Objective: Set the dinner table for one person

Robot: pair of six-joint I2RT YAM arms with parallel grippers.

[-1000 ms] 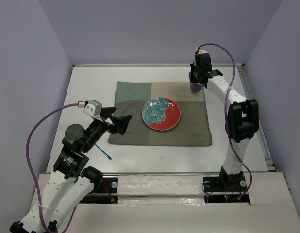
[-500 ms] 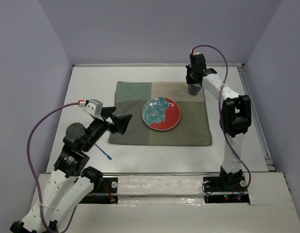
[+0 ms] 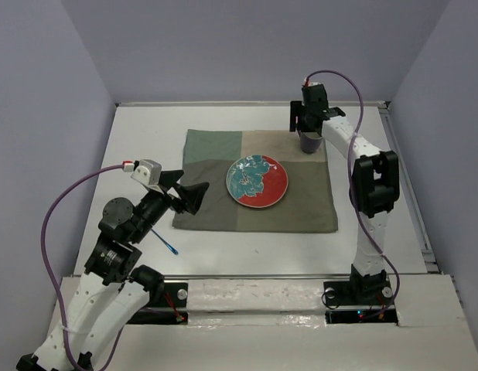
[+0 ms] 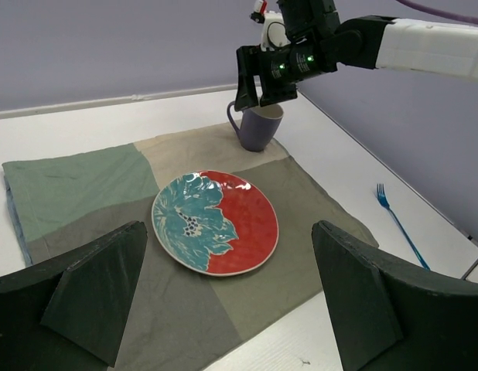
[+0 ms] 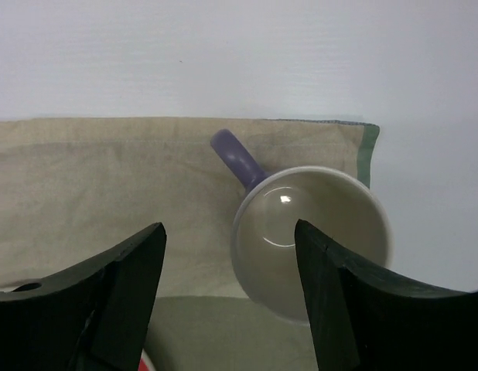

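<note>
On the right, a slim blue fork (image 3: pixel 163 242) is lying on the bare white bench (image 3: pixel 146 131), apparently waiting to be laid beside the plate. The left gripper (image 3: pixel 186 190) is hovering at the near-left edge of the placemat (image 3: pixel 301 205) with its jaws spread wide and gripping nothing, probably waiting its turn. The placemat, a soft woven cloth of four olive and grey-green patches, is lying flat mid-bench to mark the single setting. A round glazed plate (image 3: pixel 257 182), half red with a teal leaf pattern, is sitting at its centre. At the far-right corner of the cloth, a smooth purple mug (image 3: pixel 308 141) with a pale inside is standing upright, its handle pointing left. The right gripper (image 3: pixel 307 130) is hanging directly over it, jaws apart and clasping nothing. The bench is stretching on to lavender walls.
</note>
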